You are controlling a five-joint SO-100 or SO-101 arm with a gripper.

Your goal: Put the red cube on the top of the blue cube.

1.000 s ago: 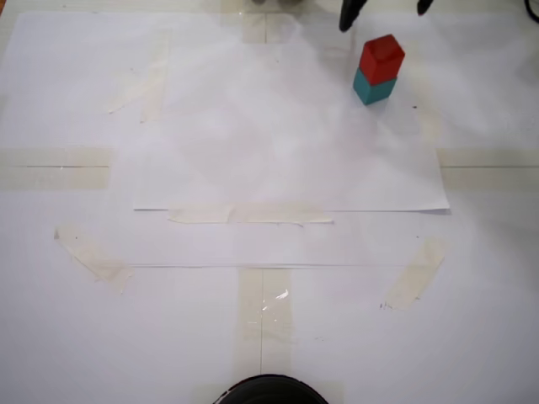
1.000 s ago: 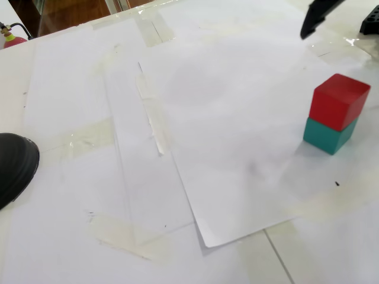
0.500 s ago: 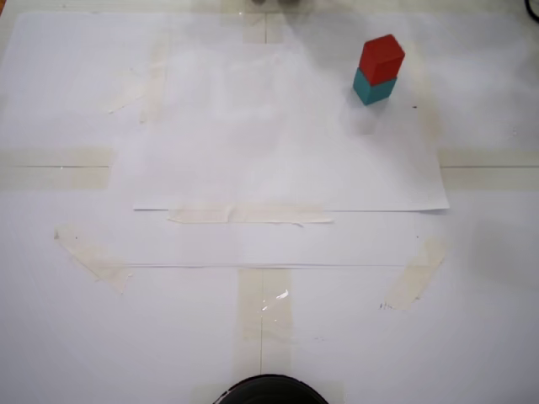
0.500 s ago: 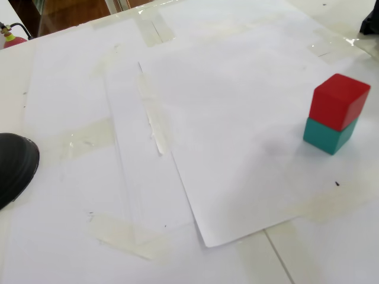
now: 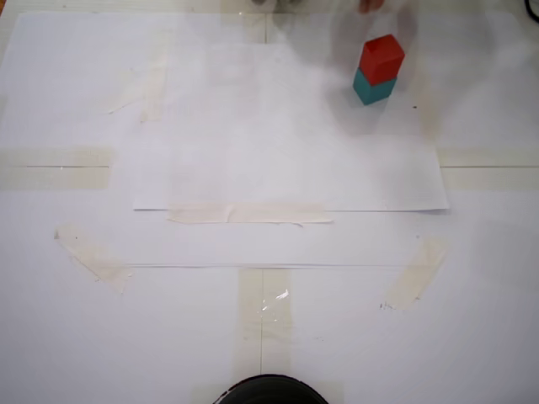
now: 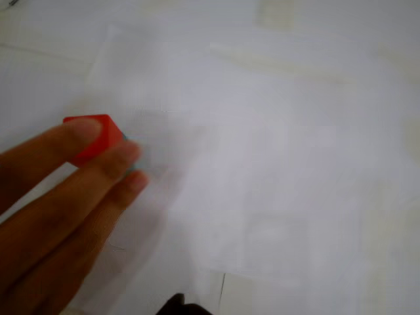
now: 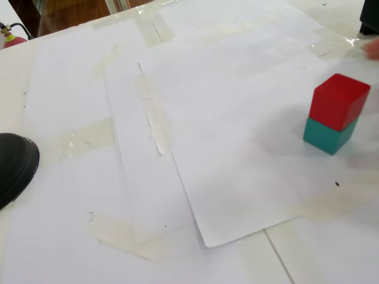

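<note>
The red cube (image 5: 381,57) sits squarely on top of the blue (teal) cube (image 5: 372,89) at the far right of the paper; the stack also shows in the other fixed view, red cube (image 7: 337,100) on blue cube (image 7: 328,137). In the wrist view the red cube (image 6: 98,131) shows at the left, partly covered by a person's fingers (image 6: 79,177), and only a sliver of teal shows beside them. Only the tips of the gripper fingers show in any view. A dark sliver (image 6: 177,305) lies at the wrist view's bottom edge.
White paper sheets (image 5: 278,151) are taped to the table with beige tape (image 5: 248,214). A dark rounded part (image 5: 269,391) sits at the near edge, also in the other fixed view (image 7: 15,165). A blurred hand (image 7: 373,47) is close to the stack.
</note>
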